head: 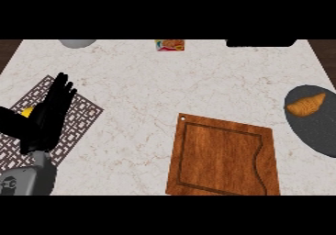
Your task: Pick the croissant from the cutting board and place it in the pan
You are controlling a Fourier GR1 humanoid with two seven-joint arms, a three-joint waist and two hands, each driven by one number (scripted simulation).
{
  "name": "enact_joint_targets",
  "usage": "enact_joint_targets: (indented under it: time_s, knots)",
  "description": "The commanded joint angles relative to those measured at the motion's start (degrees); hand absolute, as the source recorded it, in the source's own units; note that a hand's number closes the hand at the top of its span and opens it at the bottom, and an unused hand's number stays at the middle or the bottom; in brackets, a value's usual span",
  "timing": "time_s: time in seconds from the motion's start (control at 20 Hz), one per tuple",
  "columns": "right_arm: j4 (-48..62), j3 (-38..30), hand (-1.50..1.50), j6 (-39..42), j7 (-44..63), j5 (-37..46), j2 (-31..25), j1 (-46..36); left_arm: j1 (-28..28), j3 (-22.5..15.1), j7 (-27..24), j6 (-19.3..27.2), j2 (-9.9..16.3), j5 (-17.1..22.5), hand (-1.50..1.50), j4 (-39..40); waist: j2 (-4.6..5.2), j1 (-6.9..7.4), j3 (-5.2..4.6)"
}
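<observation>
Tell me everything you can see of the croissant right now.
The croissant is a small golden-orange pastry with a ridged, crescent-like shape, tapering to a point at its upper right end. It lies slantwise in the dark grey pan at the counter's right edge, in the pan's upper left part, resting on the pan's floor. It is no longer on the wooden cutting board, which sits apart to its lower left. No hand touches it; the only hand in view, the left hand, is far across the counter.
</observation>
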Motion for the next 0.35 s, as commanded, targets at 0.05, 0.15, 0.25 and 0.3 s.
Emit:
enact_joint_targets:
  time_s: [0.05, 0.15, 0.25, 0.3]
  knots:
    - [-0.63, -0.71, -1.50, 15.47, -9.55, -1.94, -2.22, 2.92, 0.48, -0.52, -1.70, 0.40, -0.78, -0.93, 0.00, 1.12, -0.02, -0.45, 0.00]
    - [-1.56, -0.55, -1.50, 14.50, -11.41, -2.25, -2.10, 5.67, 0.26, 0.91, 0.14, -0.13, 0.44, 0.64, 0.00, -0.57, -0.28, -0.58, 0.12]
    - [-2.33, 0.03, -1.50, 14.15, -11.37, -2.30, -1.69, 6.80, -0.88, 0.10, 1.38, 0.68, 0.62, -0.58, 0.00, -1.54, -0.32, -0.54, 0.15]
    - [-2.62, -0.17, -1.50, 14.71, -11.11, -2.80, -2.41, 7.02, -0.33, 1.15, 1.02, -0.81, 1.32, 0.99, 0.00, -0.87, -0.29, -0.38, 0.07]
